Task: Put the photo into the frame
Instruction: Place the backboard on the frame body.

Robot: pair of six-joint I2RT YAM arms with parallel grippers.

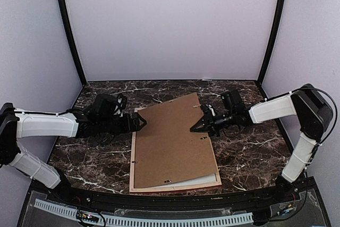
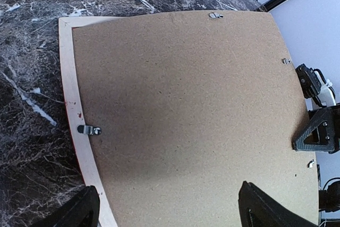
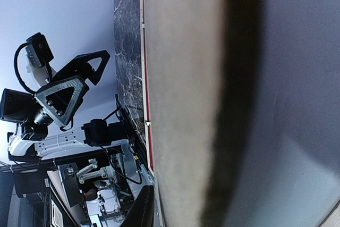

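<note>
- Noted frame (image 1: 175, 187) lying back-up, lower centre, on marble table (image 1: 244, 152).
- Saw white mat (image 1: 204, 180) peeking out at its lower right corner.
- Found brown backing board (image 1: 172, 142) skewed across it.
- Logged left gripper (image 1: 141, 122) spread wide, released, at frame's upper left.
- Could not tell clenched or released for right gripper (image 1: 195, 128), at board's right edge.

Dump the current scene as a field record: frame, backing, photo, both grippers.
frame: face down on the marble table, pale wood back up
backing board: lies skewed on the frame, left rail uncovered
white sheet: edge shows under the board's near right corner
photo: not visible
left gripper: open, near the frame's far left corner, holding nothing
right gripper: at the board's right edge; grip unclear
</note>
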